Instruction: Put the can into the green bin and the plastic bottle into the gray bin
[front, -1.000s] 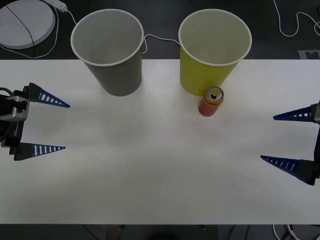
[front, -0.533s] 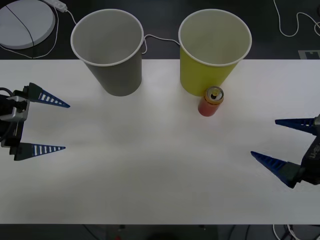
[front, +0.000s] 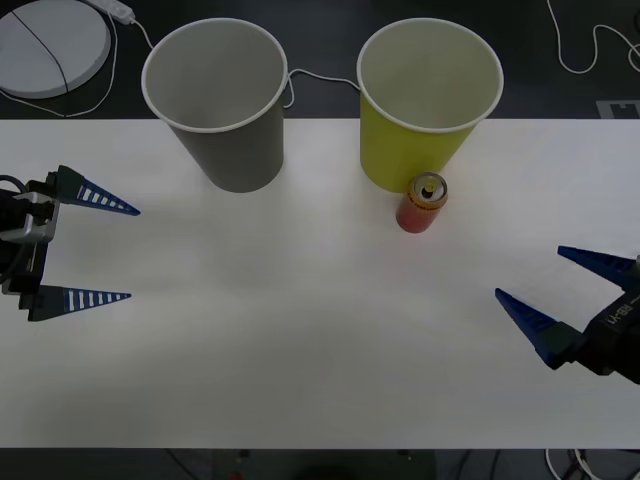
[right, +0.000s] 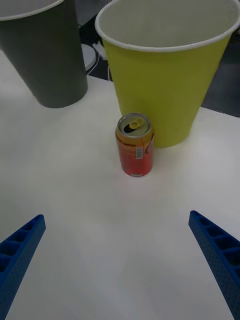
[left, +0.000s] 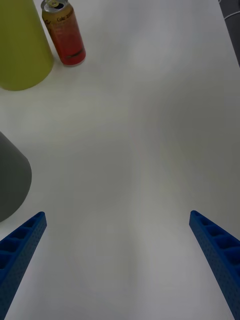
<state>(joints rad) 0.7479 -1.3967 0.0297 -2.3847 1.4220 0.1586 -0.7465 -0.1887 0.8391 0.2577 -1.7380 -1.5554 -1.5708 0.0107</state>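
The can (front: 422, 202) is found upright on the white table (front: 300, 340), just in front of the green bin (front: 428, 100), with the gray bin (front: 215, 100) set well to that bin's left. The right gripper (front: 560, 285) is held above the table's right edge, fingers spread wide and empty, angled toward the can; the left gripper (front: 95, 250) is parked at the left edge, likewise spread wide and empty

Red-orange can (right: 135, 145), yellow-green bin (front: 428, 100), gray bin (front: 218, 100), blue fingers (front: 525, 318).
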